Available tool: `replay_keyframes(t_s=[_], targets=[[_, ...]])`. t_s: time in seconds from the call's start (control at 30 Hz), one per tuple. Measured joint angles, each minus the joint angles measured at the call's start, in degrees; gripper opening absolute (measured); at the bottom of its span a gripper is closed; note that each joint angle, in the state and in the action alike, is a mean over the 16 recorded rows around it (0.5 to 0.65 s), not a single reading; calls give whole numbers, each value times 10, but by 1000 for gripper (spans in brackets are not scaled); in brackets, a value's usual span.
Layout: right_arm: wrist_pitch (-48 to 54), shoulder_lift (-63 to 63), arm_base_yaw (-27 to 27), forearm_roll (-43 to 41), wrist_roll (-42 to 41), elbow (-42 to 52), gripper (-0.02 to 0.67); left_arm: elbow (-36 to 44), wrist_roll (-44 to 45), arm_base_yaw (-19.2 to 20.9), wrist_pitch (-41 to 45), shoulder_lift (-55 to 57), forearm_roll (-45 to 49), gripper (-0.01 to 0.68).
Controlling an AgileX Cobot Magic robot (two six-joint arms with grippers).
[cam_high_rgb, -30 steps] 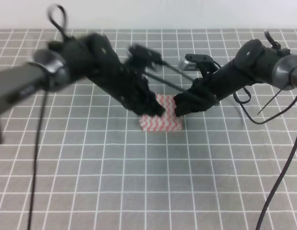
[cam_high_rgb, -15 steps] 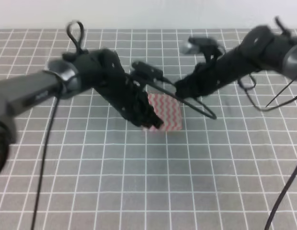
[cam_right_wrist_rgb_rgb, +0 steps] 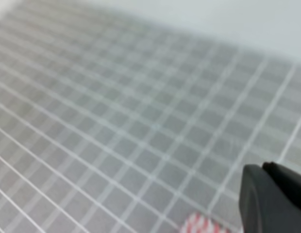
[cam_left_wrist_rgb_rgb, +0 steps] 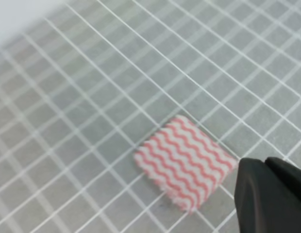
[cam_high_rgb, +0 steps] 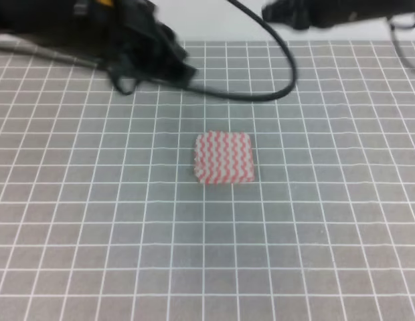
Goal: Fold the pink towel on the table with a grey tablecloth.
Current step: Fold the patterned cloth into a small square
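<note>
The towel [cam_high_rgb: 223,158] lies flat as a small folded square near the middle of the table [cam_high_rgb: 127,254], well apart from both arms. The left gripper [cam_high_rgb: 169,63] hangs blurred over the far left, the right gripper [cam_high_rgb: 281,11] at the top edge of the high view. Neither touches the cloth. Whether either pair of jaws is spread or pressed together cannot be told. A black cable [cam_high_rgb: 261,90] loops between them.

Left arm: bulky matte-black jointed housing [cam_high_rgb: 137,47], blurred | Right arm: black segmented body [cam_high_rgb: 328,12] at top edge | Cable: thick black looping cord [cam_high_rgb: 274,80] | Wrist views: smooth black rounded finger tip [cam_left_wrist_rgb_rgb: 272,196], another [cam_right_wrist_rgb_rgb: 272,199]
</note>
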Motion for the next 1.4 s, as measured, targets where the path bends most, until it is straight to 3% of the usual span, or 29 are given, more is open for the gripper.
replay_keyframes(t_s=[0.27, 0.63, 1.0, 1.4], targets=[[-81, -123, 3, 19, -4, 85, -17, 172, -103, 0, -53, -222, 92, -2], [-287, -317, 76, 77, -38, 363, -17, 366, -230, 0, -44, -503, 191, -2], [-428, -493, 176, 106, -52, 568, -17, 418, -255, 0, 35, -636, 203, -2], [-419, -561, 188, 107, -52, 611, -17, 431, -285, 0, 144, -648, 174, -2]])
